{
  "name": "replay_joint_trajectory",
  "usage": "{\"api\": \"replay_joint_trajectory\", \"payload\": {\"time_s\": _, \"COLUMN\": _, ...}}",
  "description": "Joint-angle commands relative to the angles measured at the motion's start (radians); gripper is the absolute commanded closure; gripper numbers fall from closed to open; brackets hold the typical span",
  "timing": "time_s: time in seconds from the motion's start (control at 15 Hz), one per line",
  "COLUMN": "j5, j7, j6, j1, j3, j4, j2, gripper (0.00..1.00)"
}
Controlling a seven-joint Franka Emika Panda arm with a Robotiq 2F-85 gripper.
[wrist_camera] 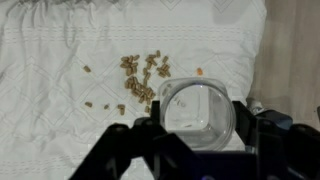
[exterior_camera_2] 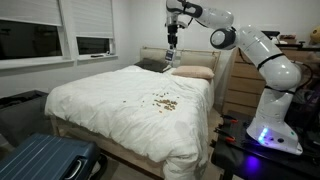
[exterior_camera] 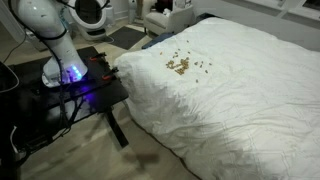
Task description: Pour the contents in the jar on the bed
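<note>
While the fingers (wrist_camera: 140, 142) are closed on the clear jar (wrist_camera: 197, 112), gripping it from both sides high above the bed (exterior_camera_2: 100, 108), the contents (wrist_camera: 140, 80) lie scattered in a loose tan patch on its white surface, toward the robot's side.

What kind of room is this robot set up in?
Most likely a bedroom in a home. A large bed with a puffy white duvet fills the middle, a tan pillow lies at its head, a light wooden dresser stands beside it, and a dark blue ribbed suitcase sits nearby.
</note>
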Motion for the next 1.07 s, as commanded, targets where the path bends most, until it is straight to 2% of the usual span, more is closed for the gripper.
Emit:
{"api": "replay_joint_trajectory", "payload": {"time_s": 0.0, "j5": 0.02, "j7": -0.004, "j6": -0.012, "j1": 0.02, "j3": -0.019, "j4": 0.027, "j2": 0.05, "gripper": 0.55}}
{"api": "replay_joint_trajectory", "payload": {"time_s": 0.53, "j5": 0.012, "j7": -0.017, "j6": -0.013, "j1": 0.082, "j3": -0.015, "j4": 0.028, "j2": 0.165, "gripper": 0.55}}
{"api": "replay_joint_trajectory", "payload": {"time_s": 0.6, "j5": -0.008, "j7": -0.018, "j6": -0.023, "j1": 0.092, "j3": 0.002, "j4": 0.065, "j2": 0.199, "gripper": 0.55}}
{"api": "replay_joint_trajectory", "payload": {"time_s": 0.73, "j5": 0.005, "j7": -0.03, "j6": 0.02, "j1": 0.115, "j3": -0.013, "j4": -0.014, "j2": 0.18, "gripper": 0.55}}
{"api": "replay_joint_trajectory", "payload": {"time_s": 0.8, "j5": -0.007, "j7": -0.029, "j6": -0.001, "j1": 0.124, "j3": 0.007, "j4": 0.045, "j2": 0.225, "gripper": 0.55}}
{"api": "replay_joint_trajectory", "payload": {"time_s": 0.87, "j5": -0.009, "j7": -0.032, "j6": 0.005, "j1": 0.138, "j3": 0.007, "j4": 0.055, "j2": 0.24, "gripper": 0.55}}
{"api": "replay_joint_trajectory", "payload": {"time_s": 0.93, "j5": 0.002, "j7": -0.037, "j6": 0.044, "j1": 0.153, "j3": -0.007, "j4": -0.016, "j2": 0.21, "gripper": 0.55}}
{"api": "replay_joint_trajectory", "payload": {"time_s": 1.0, "j5": -0.002, "j7": -0.042, "j6": 0.055, "j1": 0.167, "j3": -0.01, "j4": -0.003, "j2": 0.227, "gripper": 0.55}}
